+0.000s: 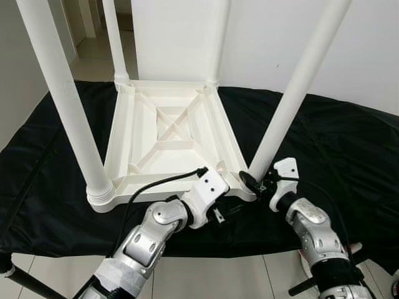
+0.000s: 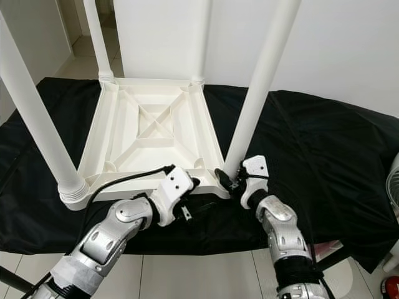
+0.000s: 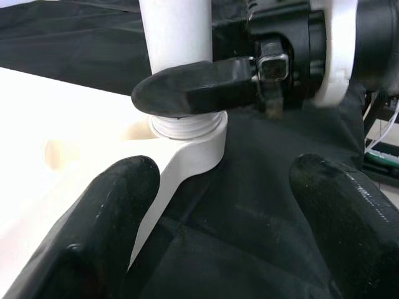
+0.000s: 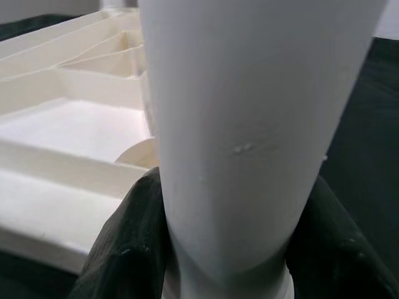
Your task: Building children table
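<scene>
**Four legs in, near-right one getting the attention**

Four legs up on the upside-down children's table (image 1: 167, 134), lying flat on a black cloth (image 1: 336, 143) over a workbench, all sockets filled. Going left to right:

Near-left leg (image 1: 65, 106) seated in its corner, standing nearly upright with a slight lean. Nothing touching it.

Left gripper (image 3: 212, 230) parked just beside the near edge of the tabletop, near the right-hand corner, fingers spread wide and holding nothing. Wrist view looking straight at the socket collar (image 3: 187, 128) of the near-right leg, cloth visible between the two fingers. Close, but not in contact with the leg.

Near-right leg (image 1: 299, 87) rising from the near-right corner, long axis pointing up and leaning off to the right, so probably not fully home or not square yet.

Right gripper (image 1: 257, 180) pinching that leg right at the base, just above the collar, one black finger (image 4: 124, 249) on each side of the tube. Clearly the nearer arm for this job, already on it. Guessing the next bit is twisting or pushing along the leg's axis, down into the corner, with the left one steadying the tabletop.

Cloth looks slippery and a bit wrinkled, so tabletop sliding seems possible. Pale tiled floor (image 1: 206, 277) below, white wall (image 1: 361, 50) behind, open doorway far left.
</scene>
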